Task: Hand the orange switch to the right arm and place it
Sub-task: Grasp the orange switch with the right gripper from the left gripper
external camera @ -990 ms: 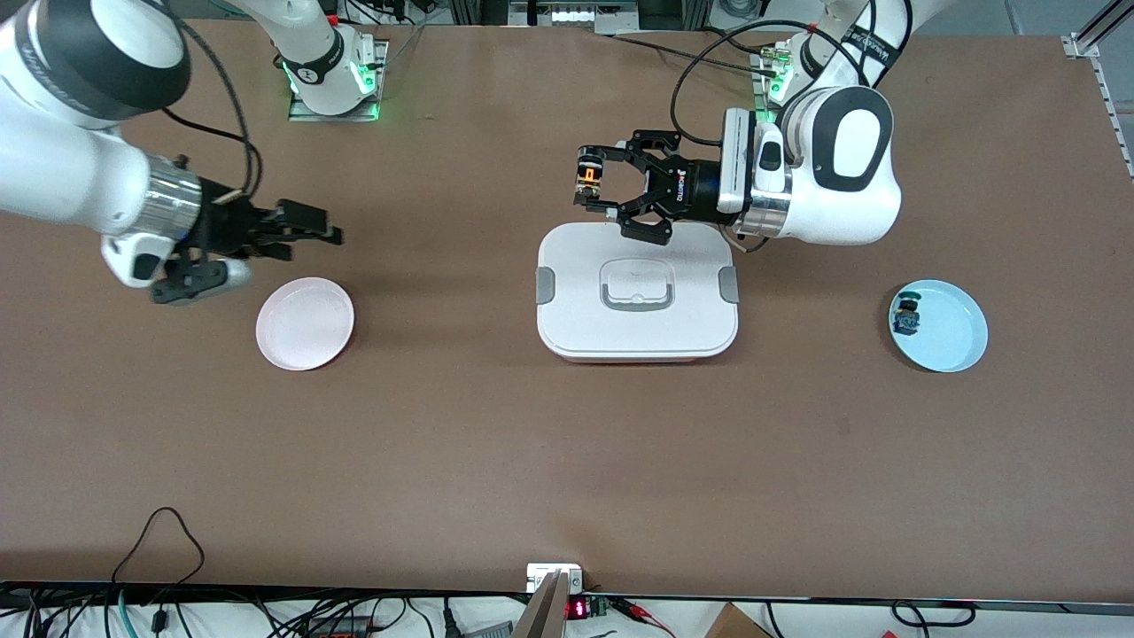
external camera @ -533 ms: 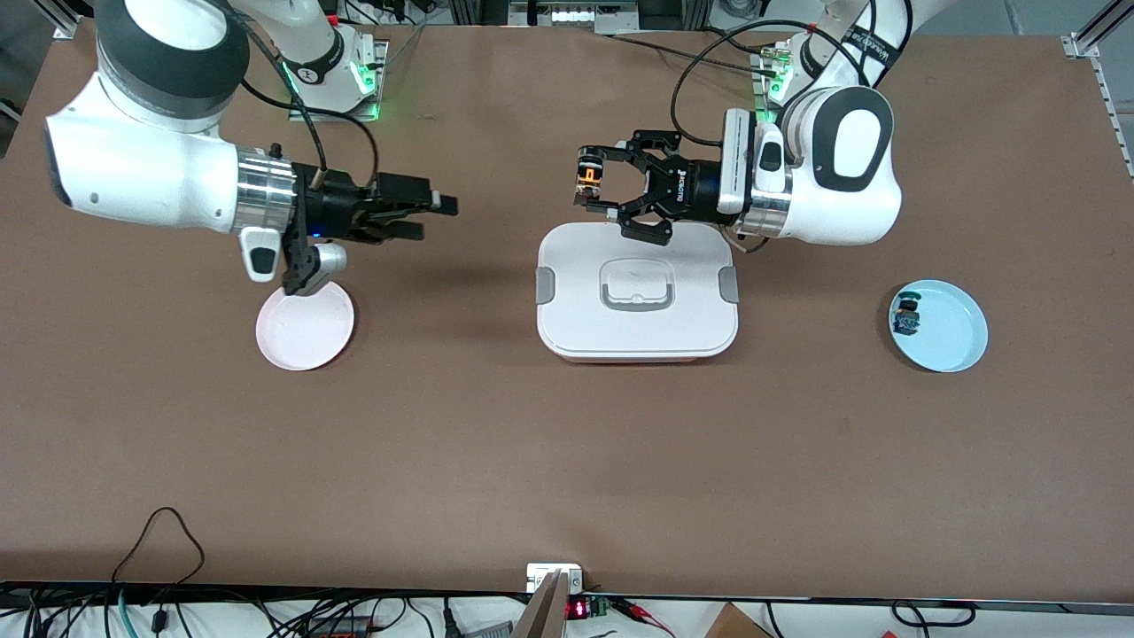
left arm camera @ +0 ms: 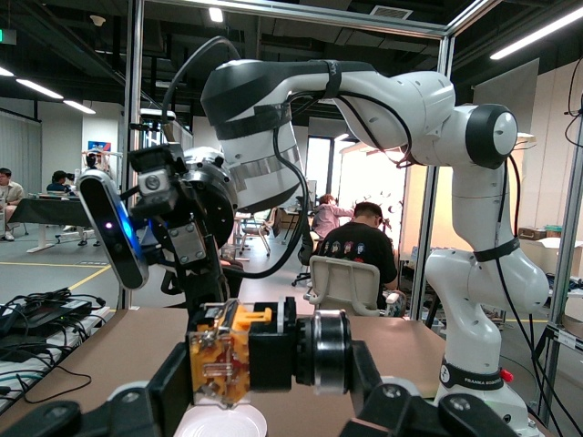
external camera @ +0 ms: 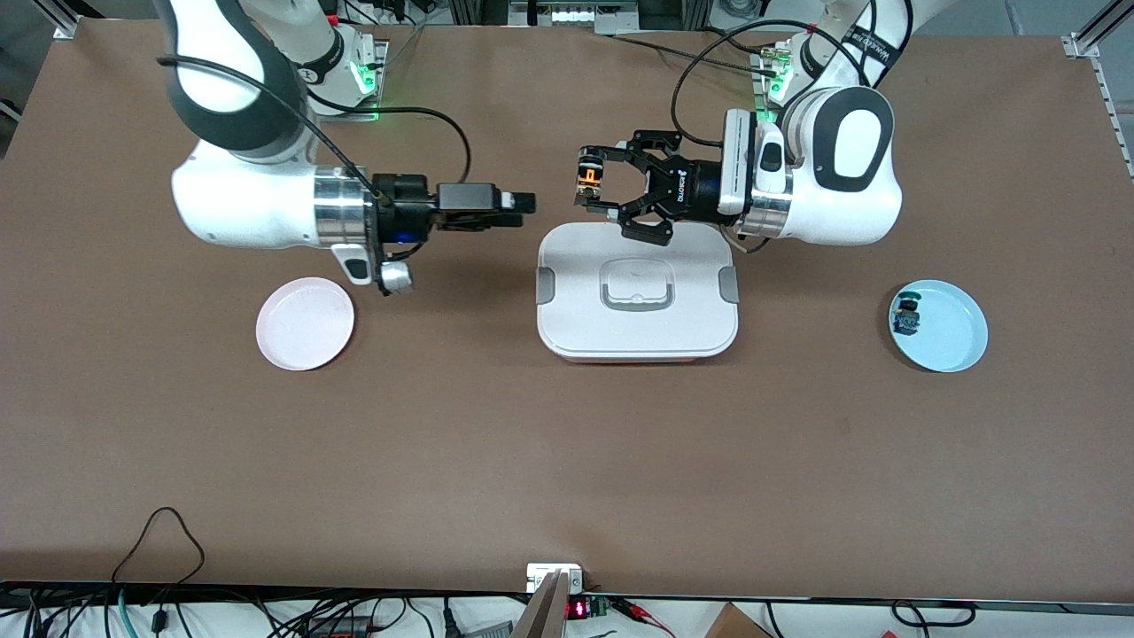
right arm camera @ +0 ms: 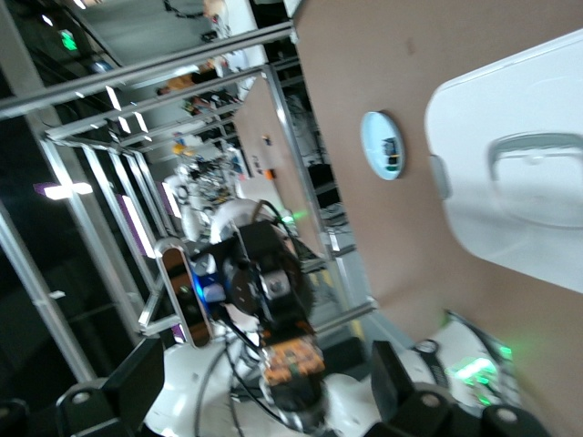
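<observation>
My left gripper [external camera: 592,183] is shut on the orange switch [external camera: 586,180], holding it in the air over the edge of the white box [external camera: 636,332] nearest the robots' bases. In the left wrist view the orange switch [left arm camera: 239,353] sits sideways between the fingers [left arm camera: 169,390], its round black end to one side. The right arm [external camera: 257,208] reaches level from its end of the table. My right gripper [external camera: 523,205] points at the switch a short gap away, open and empty. The right wrist view shows the orange switch [right arm camera: 293,359] ahead, between the wide fingers [right arm camera: 146,373].
An empty pink plate [external camera: 305,322] lies below the right arm. A blue plate [external camera: 950,330] toward the left arm's end holds a small black part with blue-green detail [external camera: 906,316]. The white box has a handle [external camera: 636,295] on its lid.
The right arm has swung from its end of the table toward the middle, turning its open gripper to face the switch. The left arm and switch have stayed put.
</observation>
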### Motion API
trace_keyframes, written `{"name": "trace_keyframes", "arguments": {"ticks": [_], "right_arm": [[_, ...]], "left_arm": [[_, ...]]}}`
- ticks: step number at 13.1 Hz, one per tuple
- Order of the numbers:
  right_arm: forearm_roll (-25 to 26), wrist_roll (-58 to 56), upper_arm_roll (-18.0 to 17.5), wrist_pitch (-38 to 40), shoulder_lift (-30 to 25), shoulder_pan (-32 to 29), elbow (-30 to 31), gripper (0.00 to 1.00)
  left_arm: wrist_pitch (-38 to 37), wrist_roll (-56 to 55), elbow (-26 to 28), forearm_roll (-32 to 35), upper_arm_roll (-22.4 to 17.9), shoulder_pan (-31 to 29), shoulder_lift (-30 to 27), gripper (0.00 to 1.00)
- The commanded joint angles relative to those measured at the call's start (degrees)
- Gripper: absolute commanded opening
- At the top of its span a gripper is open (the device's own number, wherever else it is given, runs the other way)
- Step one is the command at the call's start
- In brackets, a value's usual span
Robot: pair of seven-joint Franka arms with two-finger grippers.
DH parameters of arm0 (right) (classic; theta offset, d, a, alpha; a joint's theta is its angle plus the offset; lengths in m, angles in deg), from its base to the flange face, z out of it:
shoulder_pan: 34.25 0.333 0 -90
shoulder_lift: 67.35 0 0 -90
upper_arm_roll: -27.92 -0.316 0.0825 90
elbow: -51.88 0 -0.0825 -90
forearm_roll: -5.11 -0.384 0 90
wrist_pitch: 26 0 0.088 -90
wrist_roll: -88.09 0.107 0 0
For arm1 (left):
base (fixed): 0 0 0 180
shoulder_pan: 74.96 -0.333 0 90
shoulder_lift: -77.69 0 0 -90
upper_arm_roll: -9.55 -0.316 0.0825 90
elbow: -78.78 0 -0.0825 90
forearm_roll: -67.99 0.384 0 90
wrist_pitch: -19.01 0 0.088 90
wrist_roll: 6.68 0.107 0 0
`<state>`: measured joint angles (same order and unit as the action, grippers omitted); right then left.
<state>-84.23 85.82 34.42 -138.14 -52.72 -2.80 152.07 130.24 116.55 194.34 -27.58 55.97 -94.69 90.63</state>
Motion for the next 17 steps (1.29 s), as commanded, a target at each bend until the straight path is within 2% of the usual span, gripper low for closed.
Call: {"name": "trace_keyframes", "arguments": {"ticks": [1, 4, 15, 17], "right_arm": [[-4.5, -1.9, 0.4, -3.9, 0.1, 3.2, 0.3, 1.00], [-4.7, -7.2, 0.4, -4.1, 0.6, 4.7, 1.3, 1.00], [-4.8, -7.9, 0.3, -3.6, -0.6, 6.6, 2.3, 1.00], [-4.8, -7.9, 0.3, -3.6, -0.6, 6.8, 2.3, 0.97]], "left_arm": [[0.0, -0.5, 0.7, -1.6, 0.4, -0.8, -1.7, 0.00], [0.0, -0.5, 0.7, -1.6, 0.4, -0.8, -1.6, 0.00], [0.0, -0.5, 0.7, -1.6, 0.4, -0.8, -1.6, 0.00], [0.0, -0.5, 0.7, -1.6, 0.4, -0.8, -1.6, 0.00]]}}
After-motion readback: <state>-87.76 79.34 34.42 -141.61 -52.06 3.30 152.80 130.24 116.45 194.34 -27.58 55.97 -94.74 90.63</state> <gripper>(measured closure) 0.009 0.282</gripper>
